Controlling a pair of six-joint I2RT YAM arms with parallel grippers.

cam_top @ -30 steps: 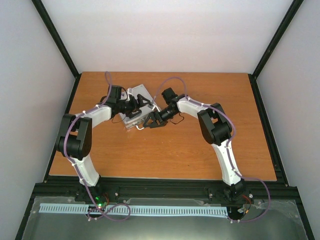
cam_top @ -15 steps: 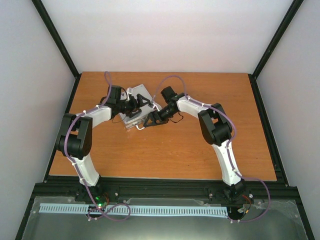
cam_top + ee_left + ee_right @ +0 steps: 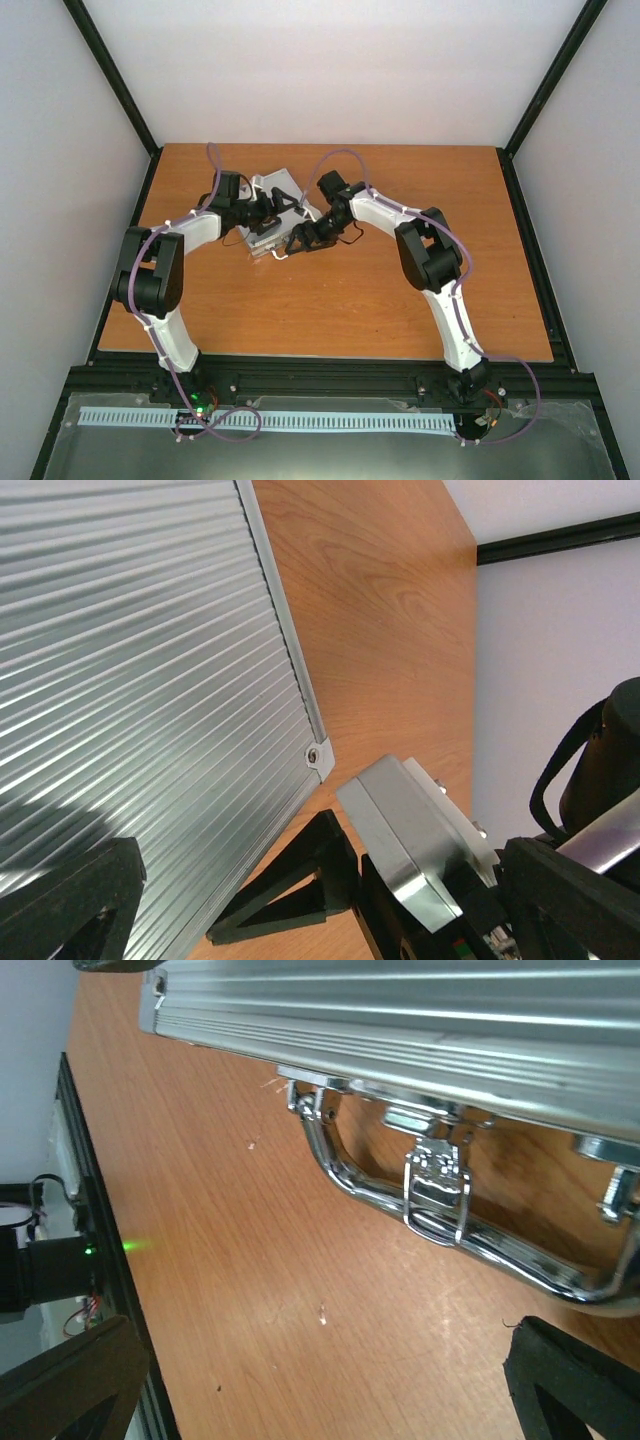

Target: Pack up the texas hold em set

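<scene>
The silver ribbed metal case (image 3: 263,238) lies shut on the table at the back middle. Card boxes, chips, dice and disc are out of view. My left gripper (image 3: 268,211) hovers over the lid (image 3: 140,680), open and empty, with its fingertips (image 3: 70,900) spread wide. My right gripper (image 3: 297,241) is open and empty at the case's front side. In the right wrist view (image 3: 320,1380) it faces the chrome handle (image 3: 480,1240) and a chrome latch (image 3: 435,1185) that hangs down. The right gripper's black finger (image 3: 290,885) shows beside the lid's corner.
The wooden table (image 3: 340,300) is bounded by a black frame rail (image 3: 320,375) at the near edge and white walls on the other sides. The two arms meet over the case, close to each other.
My right wrist has shifted slightly left and back, closer to the case's front side. The left arm and the case have stayed put.
</scene>
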